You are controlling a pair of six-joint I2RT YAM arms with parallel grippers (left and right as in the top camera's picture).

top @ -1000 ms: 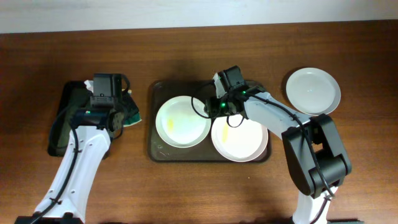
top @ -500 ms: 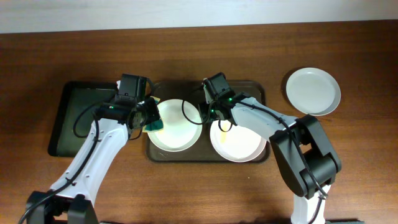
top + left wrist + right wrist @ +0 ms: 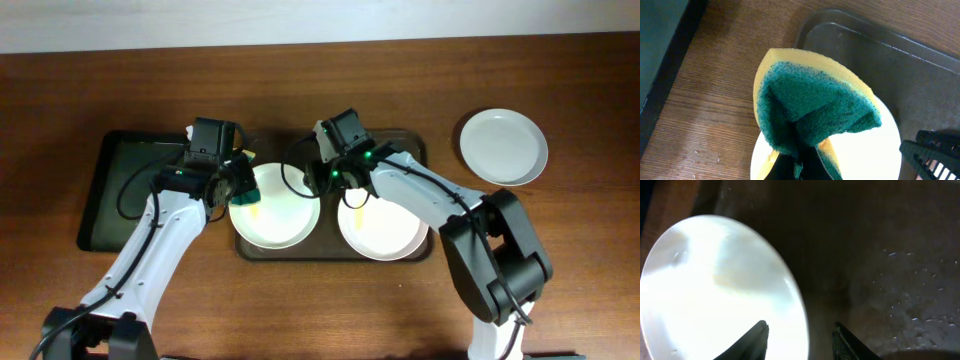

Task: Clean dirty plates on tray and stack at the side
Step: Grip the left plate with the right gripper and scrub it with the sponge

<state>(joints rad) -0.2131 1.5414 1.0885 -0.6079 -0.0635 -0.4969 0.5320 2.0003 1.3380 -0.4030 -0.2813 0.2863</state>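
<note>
The dark brown tray (image 3: 405, 145) holds two white plates. The left plate (image 3: 280, 215) has a yellow smear; the right plate (image 3: 385, 230) lies beside it. A third plate (image 3: 503, 146) sits on the table at the far right. My left gripper (image 3: 240, 186) is shut on a yellow and green sponge (image 3: 815, 107), over the left plate's left rim (image 3: 865, 155). My right gripper (image 3: 325, 178) is open, and its fingers (image 3: 800, 340) straddle the right rim of that plate (image 3: 715, 295), one over the plate, one over the tray (image 3: 880, 255).
A smaller black tray (image 3: 120, 190) lies on the wooden table left of the brown tray; its edge shows in the left wrist view (image 3: 660, 45). The tip of my right gripper shows at the lower right of the left wrist view (image 3: 932, 155).
My left arm has carried the sponge from the black tray to the left plate. My right gripper has moved left to that plate's right rim. The left plate has shifted slightly left.
</note>
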